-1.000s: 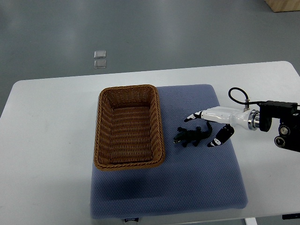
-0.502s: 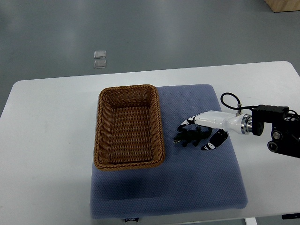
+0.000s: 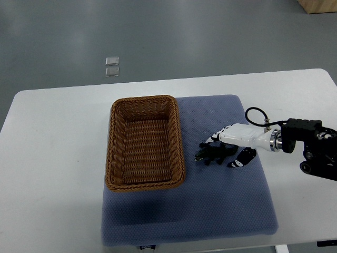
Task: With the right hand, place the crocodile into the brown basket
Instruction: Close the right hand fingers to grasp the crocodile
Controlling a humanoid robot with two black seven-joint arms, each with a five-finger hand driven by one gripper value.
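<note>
A small dark green toy crocodile lies on the blue-grey mat, just right of the brown wicker basket. The basket holds nothing. My right hand comes in from the right edge and is low over the crocodile's tail end. Its fingers reach along the far side and the thumb sits on the near side, spread around the toy without closing on it. The crocodile's head points at the basket. No left arm shows.
The mat lies on a white table and the basket stands on the mat's left part. Grey floor beyond the table has two small square plates. A wooden box corner shows at top right.
My right hand has moved left and come down over the crocodile, its fingers now on either side of the toy. The crocodile and basket have not moved.
</note>
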